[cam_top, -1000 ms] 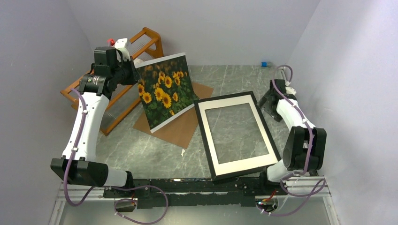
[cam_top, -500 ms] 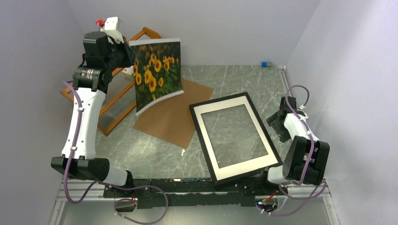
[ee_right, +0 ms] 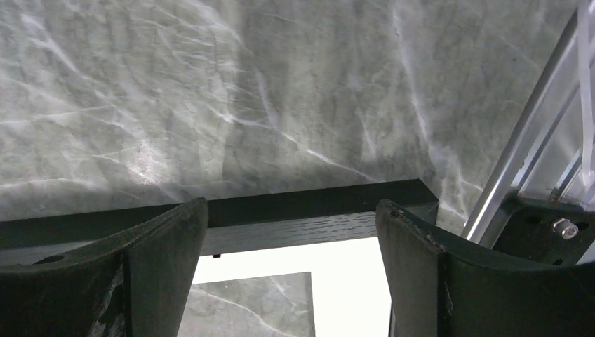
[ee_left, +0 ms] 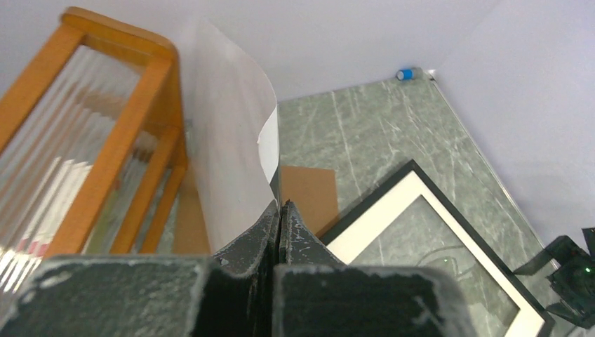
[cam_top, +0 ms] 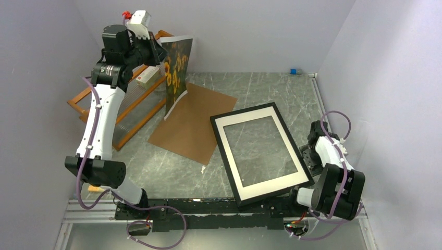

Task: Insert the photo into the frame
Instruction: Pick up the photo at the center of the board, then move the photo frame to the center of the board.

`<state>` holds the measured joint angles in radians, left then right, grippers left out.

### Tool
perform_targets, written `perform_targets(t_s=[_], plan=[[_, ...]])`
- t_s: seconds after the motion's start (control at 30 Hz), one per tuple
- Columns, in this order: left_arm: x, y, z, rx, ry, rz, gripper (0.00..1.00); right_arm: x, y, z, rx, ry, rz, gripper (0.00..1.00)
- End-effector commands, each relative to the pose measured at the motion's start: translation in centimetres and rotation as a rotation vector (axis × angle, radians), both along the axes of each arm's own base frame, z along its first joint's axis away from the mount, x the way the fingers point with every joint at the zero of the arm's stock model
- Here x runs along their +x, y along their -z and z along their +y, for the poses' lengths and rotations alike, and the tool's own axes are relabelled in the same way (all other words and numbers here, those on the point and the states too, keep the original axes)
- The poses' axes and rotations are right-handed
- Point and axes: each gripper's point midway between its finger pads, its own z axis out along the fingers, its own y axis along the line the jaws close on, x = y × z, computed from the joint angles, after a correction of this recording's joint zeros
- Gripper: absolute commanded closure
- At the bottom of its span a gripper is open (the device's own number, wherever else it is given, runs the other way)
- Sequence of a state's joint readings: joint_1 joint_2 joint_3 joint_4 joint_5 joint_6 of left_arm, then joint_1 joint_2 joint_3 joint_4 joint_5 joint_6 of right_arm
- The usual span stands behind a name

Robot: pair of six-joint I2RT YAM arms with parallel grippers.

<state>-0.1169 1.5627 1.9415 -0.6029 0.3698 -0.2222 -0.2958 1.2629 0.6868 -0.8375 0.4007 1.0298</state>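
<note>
The photo (cam_top: pixel 176 70) bears yellow sunflowers; the frame (cam_top: pixel 243 112) is black-edged.

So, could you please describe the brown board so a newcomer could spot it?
Start at the grey marble table. Between the orange rack at its left and the black frame, the brown board lies flat: plain brown, no border or glass.

Left arm (cam_top: pixel 96 125) is stretched up tall and reaching out, wrist tipped over, left tool (ee_left: pixel 279 210) pinched tight on the photo (ee_left: pixel 231 140). Right arm (cam_top: pixel 333 172) sits folded low by its base, right tool (ee_right: pixel 289 232) aimed downward, jaws spread wide.
</note>
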Motion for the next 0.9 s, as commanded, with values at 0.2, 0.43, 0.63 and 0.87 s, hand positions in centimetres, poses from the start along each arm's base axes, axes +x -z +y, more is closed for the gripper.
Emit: perform_targets(t_s=[0.2,0.43,0.63,0.87], plan=[[-0.5,-2.9,-3.9,0.012,0.151,-0.107,0.97,-3.4,0.7,0.9,0.031,0.096,0.074,0.08],[-0.3,-2.6,-4.6,-0.016,0.175,-0.09,0.97,-2.7,1.4,2.7,0.138,0.053,0.044,0.1],[0.0,-2.7,-5.1,-0.039,0.19,-0.083,0.97,-0.6,2.2,6.8,0.354,0.015,-0.083,0.16],[0.4,-2.0,-5.1,-0.046,0.171,-0.058,0.97,1.6,1.5,11.8,0.55,-0.066,-0.174,0.19]])
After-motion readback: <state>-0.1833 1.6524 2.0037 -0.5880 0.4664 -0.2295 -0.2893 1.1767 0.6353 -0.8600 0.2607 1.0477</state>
